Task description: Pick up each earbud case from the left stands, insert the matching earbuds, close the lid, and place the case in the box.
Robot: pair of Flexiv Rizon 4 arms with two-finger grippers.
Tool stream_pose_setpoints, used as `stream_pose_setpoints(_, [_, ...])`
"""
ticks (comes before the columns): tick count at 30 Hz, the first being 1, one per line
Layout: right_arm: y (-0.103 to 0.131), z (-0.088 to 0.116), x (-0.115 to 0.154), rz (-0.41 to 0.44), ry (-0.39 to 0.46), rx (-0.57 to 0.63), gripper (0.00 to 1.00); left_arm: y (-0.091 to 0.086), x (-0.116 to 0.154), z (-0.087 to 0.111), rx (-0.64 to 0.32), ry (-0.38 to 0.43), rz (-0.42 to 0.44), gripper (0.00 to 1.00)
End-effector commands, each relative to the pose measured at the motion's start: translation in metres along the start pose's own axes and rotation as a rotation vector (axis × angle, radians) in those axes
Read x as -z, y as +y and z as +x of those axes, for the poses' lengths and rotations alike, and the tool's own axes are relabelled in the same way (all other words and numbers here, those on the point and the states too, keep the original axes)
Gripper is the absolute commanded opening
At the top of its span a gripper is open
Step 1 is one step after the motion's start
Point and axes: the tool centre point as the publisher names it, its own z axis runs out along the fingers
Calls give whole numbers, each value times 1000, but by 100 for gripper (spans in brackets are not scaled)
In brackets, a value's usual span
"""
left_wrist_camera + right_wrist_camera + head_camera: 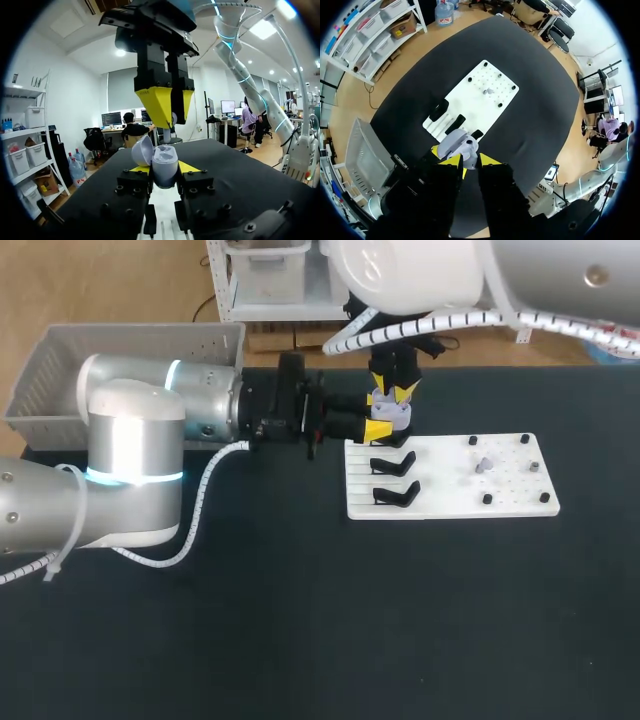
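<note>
Upper middle of the frame: the left end effector [164,171] grips the open case [162,159], mouth up, over the white board's [500,502] corner, the right end effector [171,115] directly above it, grip impossible to tell, stands [395,492] just below, box [60,360] upper left.

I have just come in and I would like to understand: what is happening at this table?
The left gripper is shut on a pale case with its lid open, held over the left end of the white board. The right gripper hangs straight above the case, tips down. Whether it carries an earbud cannot be seen. Two black stands on the board are bare. The grey box sits at the table's far left.
</note>
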Motion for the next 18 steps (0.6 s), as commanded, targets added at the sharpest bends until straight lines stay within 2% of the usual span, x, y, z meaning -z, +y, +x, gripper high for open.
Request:
stream_pose_setpoints(1, [2, 0, -1, -2, -1, -5, 0, -2, 0, 0, -3, 0, -7, 0])
stream_pose_setpoints(18, [4, -3, -6, 0, 6, -35, 0, -2, 0, 0, -3, 0, -7, 0])
